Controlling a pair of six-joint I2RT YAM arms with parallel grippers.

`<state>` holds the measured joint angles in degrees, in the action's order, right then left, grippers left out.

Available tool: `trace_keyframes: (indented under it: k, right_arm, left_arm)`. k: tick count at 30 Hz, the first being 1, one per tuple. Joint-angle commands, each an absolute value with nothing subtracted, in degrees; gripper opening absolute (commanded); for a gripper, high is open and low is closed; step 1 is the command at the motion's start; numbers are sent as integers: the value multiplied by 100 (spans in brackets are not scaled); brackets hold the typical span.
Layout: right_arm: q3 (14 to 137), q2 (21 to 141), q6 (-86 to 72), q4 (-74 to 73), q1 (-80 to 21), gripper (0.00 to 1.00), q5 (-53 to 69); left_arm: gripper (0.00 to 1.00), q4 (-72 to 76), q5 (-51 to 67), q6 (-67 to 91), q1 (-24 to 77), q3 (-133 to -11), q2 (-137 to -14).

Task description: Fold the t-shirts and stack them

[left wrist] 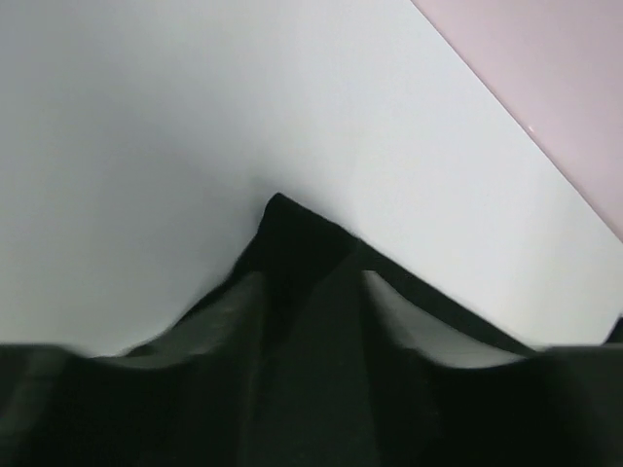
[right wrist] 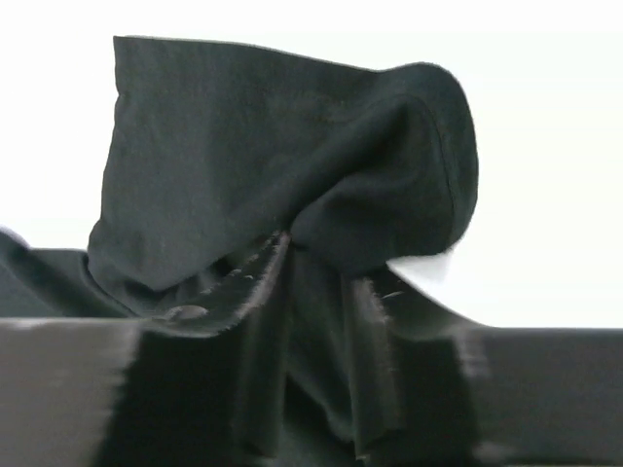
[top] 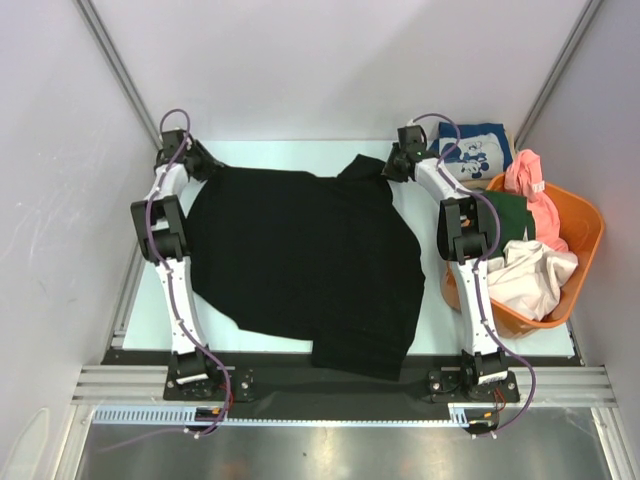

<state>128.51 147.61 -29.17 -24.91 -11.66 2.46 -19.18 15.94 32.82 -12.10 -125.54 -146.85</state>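
Left gripper (top: 197, 158), one of two, part open and closing on the far left corner of the black t-shirt (top: 300, 260), spread wide across the table (top: 290, 152). Right gripper (top: 393, 166), pinched shut, with a bunched fold of the same shirt's far right corner between its fingers. Five tees counted: the black one; one navy t-shirt (top: 478, 150) flat at the table's far right; three heaped in the single orange basket (top: 592, 225), namely pink t-shirt (top: 530, 185), dark green t-shirt (top: 510, 212) and off-white t-shirt (top: 530, 275).

Pale table (top: 290, 155); black t-shirt (top: 300, 260) flat across it; navy tee (top: 478, 150) at far-right corner; orange basket (top: 590, 225) alongside
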Motion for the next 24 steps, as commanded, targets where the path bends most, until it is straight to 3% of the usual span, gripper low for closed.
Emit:
trace_keyframes:
  k: [1, 2, 3, 4, 5, 13, 23, 24]
  right_arm:
    - [12964, 15003, -2804, -2347, -1116, 24, 352]
    - [12990, 14986, -2786, -2338, -1108, 16, 334]
    - [13025, 14977, -2751, -2329, -1116, 12, 343]
    - [13112, 14977, -2716, -2268, -1108, 8, 386]
    - [13192, 14977, -2655, -2215, -1125, 0, 439]
    - [14238, 15117, -1899, -1548, -1151, 0, -191]
    - [14817, 15854, -1214, 518, -1423, 0, -993]
    - [15062, 15951, -1004, 588, -1476, 5, -1185]
  left_arm:
    - [41, -1609, 1890, 3086, -1046, -12709, -14766]
    - [31, -1530, 1881, 3076, -1020, -12648, -14740]
    - [10, -1425, 1898, 3094, -1002, -12552, -14644]
    - [1, -1215, 1925, 3198, -1011, -12333, -14564]
    - [0, -1126, 1899, 3243, -1002, -12244, -14485]
    - [0, -817, 590, 4068, -1441, -11663, -13527]
    - [0, -448, -325, 4843, -1687, -11741, -13640]
    - [0, -570, -186, 4834, -1705, -11951, -13884]
